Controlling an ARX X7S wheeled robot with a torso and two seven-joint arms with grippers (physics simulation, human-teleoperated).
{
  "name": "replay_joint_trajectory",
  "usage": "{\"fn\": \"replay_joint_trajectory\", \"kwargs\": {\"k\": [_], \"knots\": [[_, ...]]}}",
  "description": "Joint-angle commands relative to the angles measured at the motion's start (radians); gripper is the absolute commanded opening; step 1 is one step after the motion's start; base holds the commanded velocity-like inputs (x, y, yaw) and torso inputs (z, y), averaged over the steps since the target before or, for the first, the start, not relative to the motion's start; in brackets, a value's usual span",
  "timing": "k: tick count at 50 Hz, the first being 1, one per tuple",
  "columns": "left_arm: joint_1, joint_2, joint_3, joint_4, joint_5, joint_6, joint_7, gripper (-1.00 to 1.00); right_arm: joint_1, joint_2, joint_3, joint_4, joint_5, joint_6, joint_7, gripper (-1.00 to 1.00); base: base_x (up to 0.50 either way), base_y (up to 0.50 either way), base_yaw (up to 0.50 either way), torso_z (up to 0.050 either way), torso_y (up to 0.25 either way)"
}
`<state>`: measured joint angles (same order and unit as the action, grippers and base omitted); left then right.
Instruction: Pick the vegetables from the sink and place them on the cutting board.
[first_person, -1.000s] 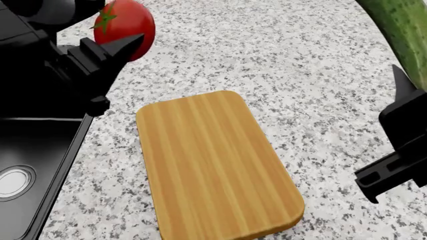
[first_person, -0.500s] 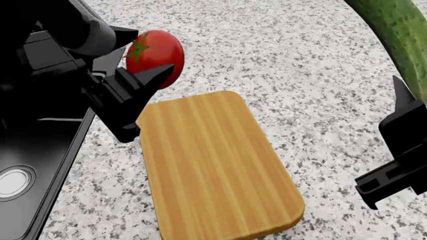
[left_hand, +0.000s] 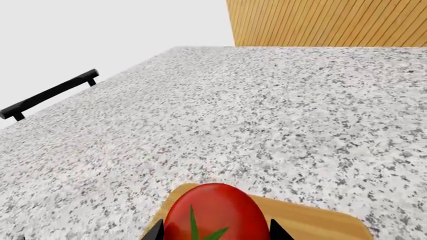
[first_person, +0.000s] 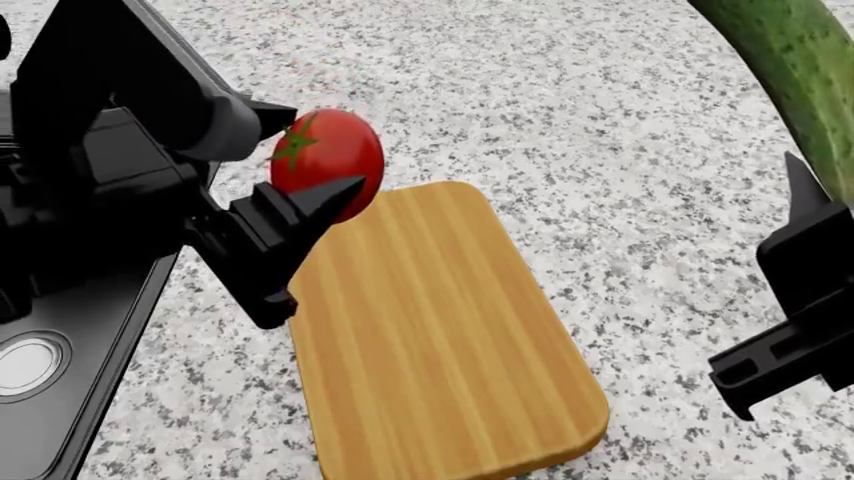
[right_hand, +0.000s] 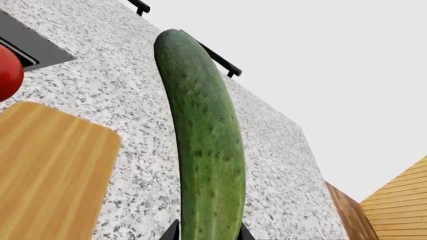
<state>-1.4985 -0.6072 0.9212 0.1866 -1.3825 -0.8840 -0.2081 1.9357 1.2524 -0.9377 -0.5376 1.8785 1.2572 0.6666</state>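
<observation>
1. The left hand (first_person: 320, 190) is clamped on the tomato (first_person: 327, 160), held above the cutting board (first_person: 427, 330) at its far corner by the sink (first_person: 80, 340). It's the nearer arm; the drop is straight down.
2. The right hand (right_hand: 207, 232) grips the cucumber (right_hand: 203, 145) by one end, off the board's right side, pointing up and away.

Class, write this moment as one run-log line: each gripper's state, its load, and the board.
left gripper: shut on tomato, above board corner | right gripper: shut on cucumber, held aloft | cutting board: bare
</observation>
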Motion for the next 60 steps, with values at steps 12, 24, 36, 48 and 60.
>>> {"fn": "replay_joint_trajectory", "kwargs": {"k": [12,24,36,48,60], "knots": [[0.001,0.01,0.017,-0.026,-0.011,-0.009,0.001,-1.0,-0.002,-0.001,0.009,-0.005,-0.004,0.005,0.002,-1.0,0.0,0.0,0.0,0.0,0.001],[-0.019,0.04,0.044,-0.08,0.027,-0.013,0.053,-1.0,-0.077,0.04,0.011,-0.038,-0.112,-0.053,-0.078,-1.0,0.0,0.0,0.0,0.0,0.0],[-0.042,0.067,0.068,-0.148,0.072,-0.011,0.095,-1.0,0.01,-0.004,0.012,0.001,0.022,0.017,0.021,-1.0,0.0,0.0,0.0,0.0,0.001],[-0.034,0.087,0.095,-0.196,0.102,-0.008,0.118,-1.0,-0.043,0.018,0.016,-0.017,-0.049,-0.019,-0.032,-1.0,0.0,0.0,0.0,0.0,0.0],[-0.006,0.097,0.121,-0.201,0.12,-0.005,0.123,-1.0,-0.016,0.002,0.017,-0.007,0.002,-0.001,0.008,-1.0,0.0,0.0,0.0,0.0,0.001]]}}
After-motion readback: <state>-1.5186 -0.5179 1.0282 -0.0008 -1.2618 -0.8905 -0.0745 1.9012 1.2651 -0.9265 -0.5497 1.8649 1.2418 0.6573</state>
